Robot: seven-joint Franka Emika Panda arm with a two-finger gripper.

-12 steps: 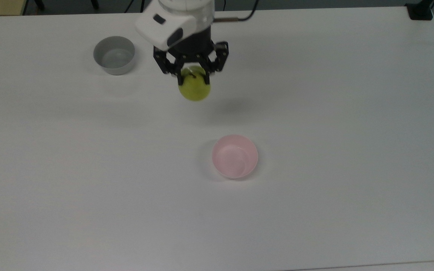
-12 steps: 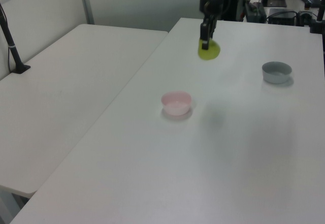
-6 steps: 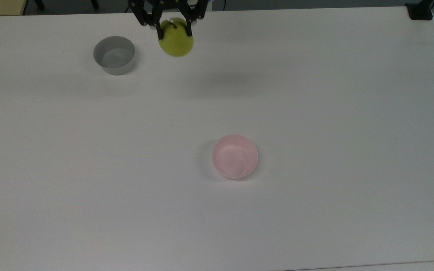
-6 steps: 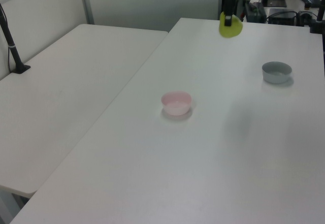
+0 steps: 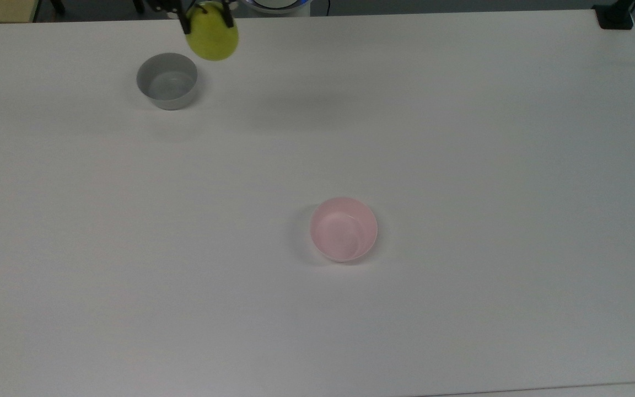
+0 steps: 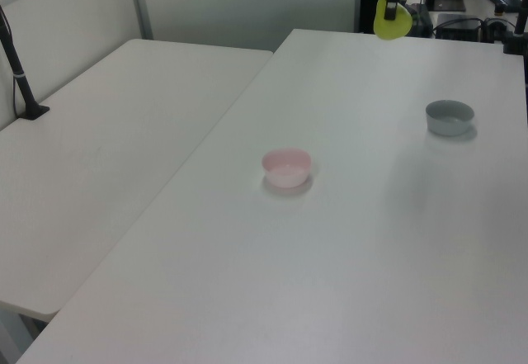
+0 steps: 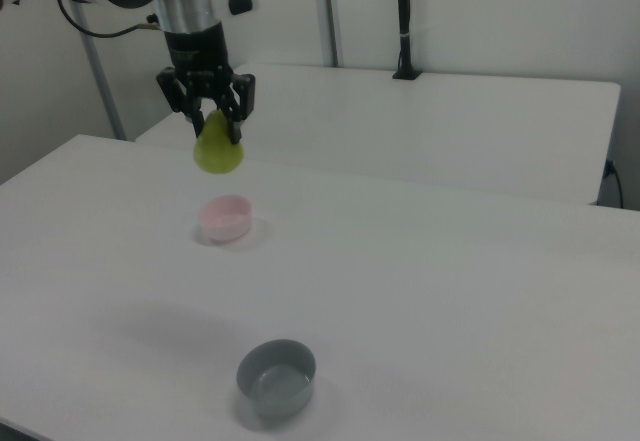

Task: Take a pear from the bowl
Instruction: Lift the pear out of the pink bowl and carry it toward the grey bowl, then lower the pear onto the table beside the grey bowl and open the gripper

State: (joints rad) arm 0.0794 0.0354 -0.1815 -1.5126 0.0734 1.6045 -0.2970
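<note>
My gripper (image 7: 213, 124) is shut on the yellow-green pear (image 7: 217, 151), which hangs high above the white table. In the top view the pear (image 5: 212, 37) sits at the upper edge, just right of the grey bowl, with the black fingertips (image 5: 186, 25) clasping its top. In the left view the pear (image 6: 392, 23) hangs at the far end of the table. The pale pink bowl (image 5: 344, 229) stands empty near the table's middle, far below and away from the pear; it also shows as the pink bowl (image 6: 286, 167) and the pink bowl (image 7: 226, 217).
An empty grey bowl (image 5: 167, 80) stands on the table near the top view's upper left, also seen as the grey bowl (image 7: 276, 376) and the grey bowl (image 6: 450, 116). A second white table (image 6: 99, 158) adjoins on the left view's left. A black post (image 7: 403, 21) stands behind.
The gripper has carried the pear upward and toward the top view's upper left, from above the table's middle region to beside the grey bowl. Both bowls stayed in place.
</note>
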